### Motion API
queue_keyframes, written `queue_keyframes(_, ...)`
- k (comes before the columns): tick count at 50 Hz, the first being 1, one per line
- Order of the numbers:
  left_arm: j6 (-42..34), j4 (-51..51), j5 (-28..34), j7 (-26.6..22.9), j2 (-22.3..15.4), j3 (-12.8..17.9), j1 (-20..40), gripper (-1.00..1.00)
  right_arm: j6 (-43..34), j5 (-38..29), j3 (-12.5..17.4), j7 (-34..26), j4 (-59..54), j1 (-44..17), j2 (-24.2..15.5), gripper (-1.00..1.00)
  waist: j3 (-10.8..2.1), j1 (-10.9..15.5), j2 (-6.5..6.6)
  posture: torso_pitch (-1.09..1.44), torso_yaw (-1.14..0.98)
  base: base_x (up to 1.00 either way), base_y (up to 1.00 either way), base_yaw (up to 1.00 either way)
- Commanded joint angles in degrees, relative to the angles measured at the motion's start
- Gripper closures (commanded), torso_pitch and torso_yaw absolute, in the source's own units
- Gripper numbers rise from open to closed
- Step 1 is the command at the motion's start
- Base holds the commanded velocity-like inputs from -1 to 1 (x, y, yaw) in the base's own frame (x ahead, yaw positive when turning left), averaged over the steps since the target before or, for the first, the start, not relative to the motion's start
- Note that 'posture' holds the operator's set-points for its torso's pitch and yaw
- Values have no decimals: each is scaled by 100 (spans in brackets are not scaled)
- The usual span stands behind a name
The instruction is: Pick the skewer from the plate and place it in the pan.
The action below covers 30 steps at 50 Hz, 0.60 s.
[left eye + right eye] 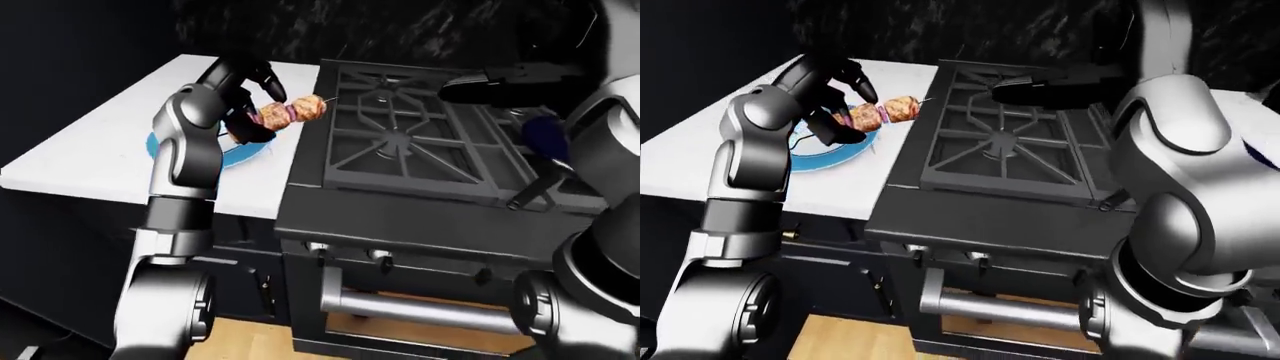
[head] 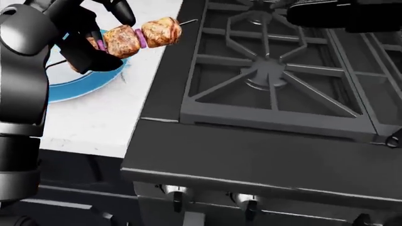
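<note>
Left hand (image 2: 94, 44) pinching the skewer (image 2: 135, 36) by its near end, dark fingers (image 2: 119, 10) closed round the stick and the first meat chunk. Skewer lifted clear of the blue plate (image 2: 81, 87), held roughly level above the right edge of the white worktop (image 2: 94, 122), its thin tip reaching just over the left edge of the stove (image 2: 270, 80). Plate left near that same worktop edge, under the hand. Right hand (image 2: 339, 14) stretched over the far burners at the top of the head view, fingers apparently flat and together with nothing in them, though too dark to be sure. Pan (image 1: 545, 139) possibly the blue shape at the stove's right side in the left-eye view, mostly hidden by the right arm.

Likely light and stiff along the stick, yet nose-heavy with the chunks hanging beyond the grip, so prone to droop or twist. Chunks firm but able to slide along the stick if squeezed. Best held as now, round the first meat chunk, kept level for the carry across the grates
</note>
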<state>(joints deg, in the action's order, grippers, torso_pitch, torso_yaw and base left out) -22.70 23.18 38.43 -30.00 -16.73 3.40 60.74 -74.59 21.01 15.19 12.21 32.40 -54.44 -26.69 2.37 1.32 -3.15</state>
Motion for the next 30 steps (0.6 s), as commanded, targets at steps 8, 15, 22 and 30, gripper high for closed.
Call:
queue_keyframes(8,143,-249,-51,69,33,-43,232,100,282,-160,152,0,52,-9,-93,-100,-300,-297,-117,0,0,-22,0,-90)
queue_keyframes(15,138,-310,-64,54,11,-29,187,100,350,-238,102,7,40,12,-75,-100,169,153,529,0,0,-8,-6,-43)
queue_keyframes(22,138,-258,-79,56,-14,-23,247,100,465,-274,100,-84,43,59,-37,-100,-165,-64,656,0,0,0,0,0)
queue_keyframes(30,95,-317,-72,33,5,-37,274,100,512,-153,189,-151,181,78,-26,-100,4,22,52,0,0,0,0,0)
